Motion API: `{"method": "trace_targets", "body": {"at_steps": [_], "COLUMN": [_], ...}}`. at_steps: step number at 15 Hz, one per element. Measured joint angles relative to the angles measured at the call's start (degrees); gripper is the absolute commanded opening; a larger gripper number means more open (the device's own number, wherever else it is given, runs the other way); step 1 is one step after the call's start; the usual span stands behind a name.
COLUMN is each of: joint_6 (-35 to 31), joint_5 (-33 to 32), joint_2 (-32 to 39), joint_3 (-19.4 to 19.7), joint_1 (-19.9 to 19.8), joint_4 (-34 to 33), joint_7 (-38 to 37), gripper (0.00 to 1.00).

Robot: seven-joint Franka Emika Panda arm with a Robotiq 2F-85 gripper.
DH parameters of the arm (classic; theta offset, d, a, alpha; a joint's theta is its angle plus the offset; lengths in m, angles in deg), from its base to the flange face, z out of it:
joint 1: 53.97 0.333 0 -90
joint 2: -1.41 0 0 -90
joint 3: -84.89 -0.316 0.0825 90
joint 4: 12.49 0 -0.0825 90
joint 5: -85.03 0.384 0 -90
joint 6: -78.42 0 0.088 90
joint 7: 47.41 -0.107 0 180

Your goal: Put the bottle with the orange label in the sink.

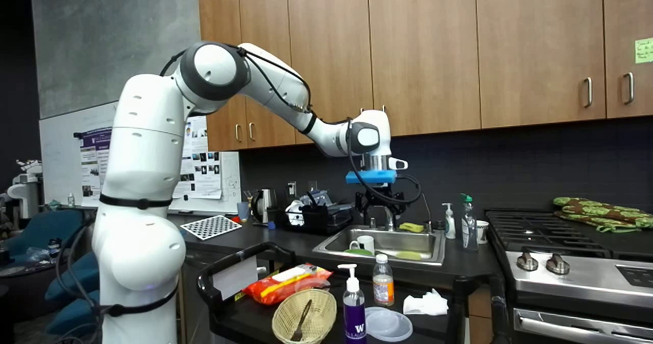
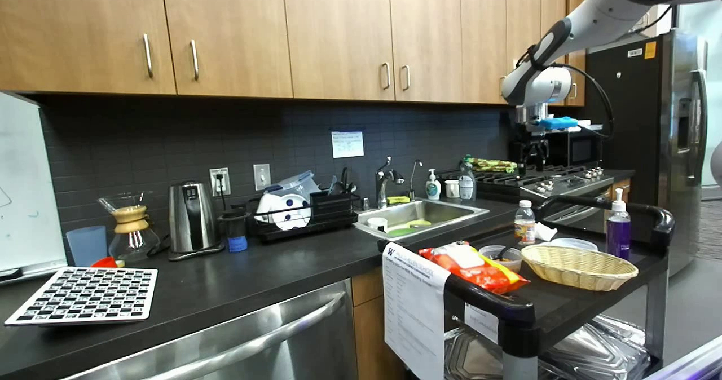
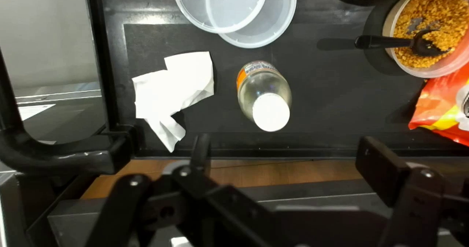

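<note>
Arm [image 1: 214, 67] arched high, fingers [image 3: 381, 170] downward (wide apart), orange-labelled bottle [image 1: 383, 283] upright.

bottles [image 1: 383, 286] on the worktop [image 3: 326, 107]: two
lids [image 3: 234, 8]: two
basket [image 2: 575, 275]: one
red bag [image 2: 476, 267]: one
tub [image 2: 511, 265]: one
paper towel [image 3: 179, 85]: one
sink [image 1: 402, 240]: one
kettle [image 2: 193, 219]: one
end effector [image 3: 287, 159]: one

Pump btl [image 1: 354, 308]: "W", prob. "ALLEN"

Both exterior views stand back and face the wall cabinets [image 1: 423, 53], sharing the sink [image 2: 448, 213] and the bench [image 1: 431, 328]; the wrist view, nearer, looks steeply down onto the bench.
</note>
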Motion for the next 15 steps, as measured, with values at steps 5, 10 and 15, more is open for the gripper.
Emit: {"method": "trace_targets", "body": {"at_steps": [5, 10, 15], "joint_6": [0.0, -1.1, -2.6], "joint_5": [0.4, 0.8, 0.8], "joint_2": [3.7, 6.8, 10.4], "joint_3": [-1.4, -2.8, -3.6], "joint_1": [-1.7, -2.6, -4.0], "joint_4": [-0.3, -1.6, -4.5], "joint_7": [1.5, 2.1, 2.5], "gripper": [1.00, 1.00, 1.00]}}
